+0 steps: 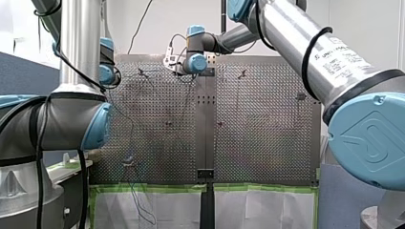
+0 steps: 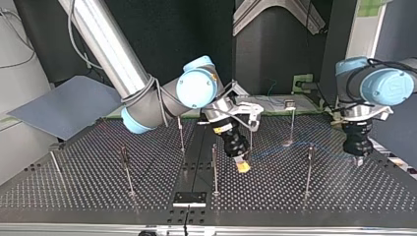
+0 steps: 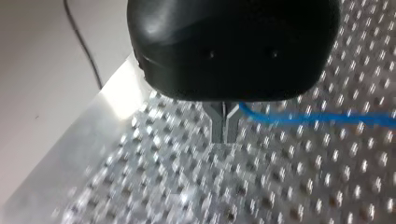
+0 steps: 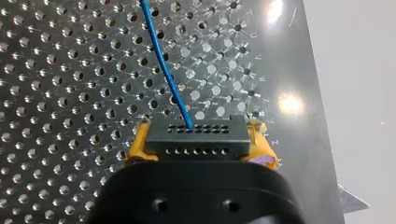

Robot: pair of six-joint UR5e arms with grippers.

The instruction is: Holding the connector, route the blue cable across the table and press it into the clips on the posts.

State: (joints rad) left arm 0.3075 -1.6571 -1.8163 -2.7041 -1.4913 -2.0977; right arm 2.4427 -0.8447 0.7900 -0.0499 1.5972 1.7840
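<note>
My right gripper [image 4: 198, 147] is shut on the black connector [image 4: 196, 136], its yellow pads on the two ends. The blue cable [image 4: 163, 65] leaves the connector's face and runs ahead over the perforated plate. In the top view this gripper [image 2: 242, 166] hangs low beside a middle post [image 2: 215, 169], and the cable [image 2: 295, 147] stretches faintly toward my left gripper [image 2: 357, 160] at that view's right. In the left wrist view the metal fingers [image 3: 218, 126] stand together just above the plate, and the blue cable [image 3: 317, 119] comes out sideways from them.
Thin upright posts stand across the plate: one [image 2: 126, 169] at the top view's left, one [image 2: 309, 169] right of centre, others [image 2: 181, 133] [image 2: 292, 123] further back. In the front view my left arm's elbow [image 1: 71, 119] fills the near left side.
</note>
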